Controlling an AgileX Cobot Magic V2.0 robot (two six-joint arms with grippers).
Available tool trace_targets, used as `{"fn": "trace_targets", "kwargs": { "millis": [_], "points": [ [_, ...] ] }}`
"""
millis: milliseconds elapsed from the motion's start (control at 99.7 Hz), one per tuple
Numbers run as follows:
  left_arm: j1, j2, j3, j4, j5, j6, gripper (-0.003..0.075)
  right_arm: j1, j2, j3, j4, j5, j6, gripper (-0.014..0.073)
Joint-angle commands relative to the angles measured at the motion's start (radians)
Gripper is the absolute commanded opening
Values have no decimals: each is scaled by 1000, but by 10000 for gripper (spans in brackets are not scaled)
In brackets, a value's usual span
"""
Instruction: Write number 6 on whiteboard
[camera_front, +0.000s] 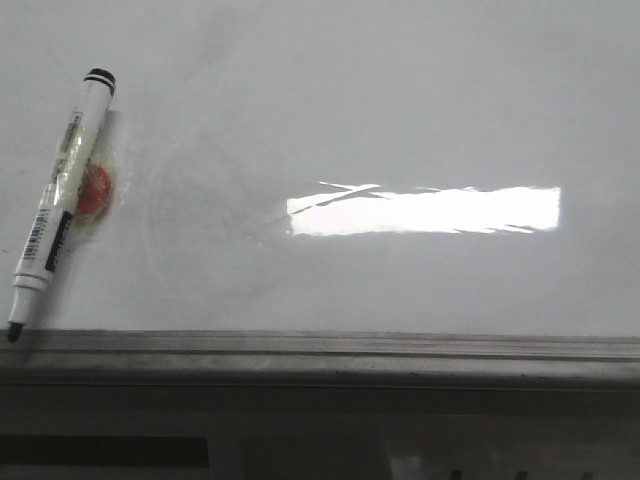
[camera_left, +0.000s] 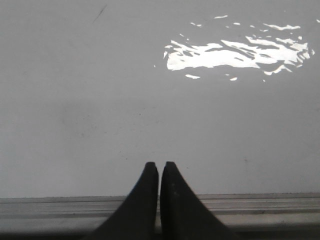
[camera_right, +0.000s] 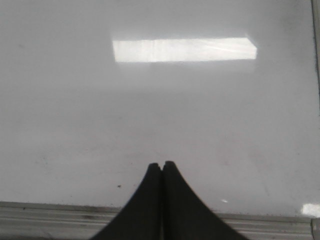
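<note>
With no 6 yet on the whiteboard (camera_front: 400, 120), both pairs of jaws pressed together and empty, the left gripper (camera_left: 159, 170) should spread and pinch the marker (camera_front: 60, 200) near the whiteboard's left edge mid-barrel.

Only a marker (camera_front: 58, 205) and a red thing lie at the whiteboard (camera_front: 400, 110) left edge; the remaining surface is unobstructed.

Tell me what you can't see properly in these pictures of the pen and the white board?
- Marker label: front view, the print is too small and blurred to read.
- Red thing under the marker: front view, partly covered by the marker, so I cannot tell what it is.
- Whiteboard: every view, cut off by the picture edges; glare hides part of it.
- Both arms: wrist views show only the closed left gripper and right gripper; none appear in front.
</note>
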Motion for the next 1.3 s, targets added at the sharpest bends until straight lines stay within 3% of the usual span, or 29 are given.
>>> {"fn": "trace_targets", "kwargs": {
  "millis": [0,1294],
  "points": [
    [-7,-30,23,-4,-68,-2,-20,0,-17,15,-16,-19,-7,-64],
    [-7,-30,23,-1,-84,-2,-20,0,-17,15,-16,-19,-7,-64]
  ]
}}
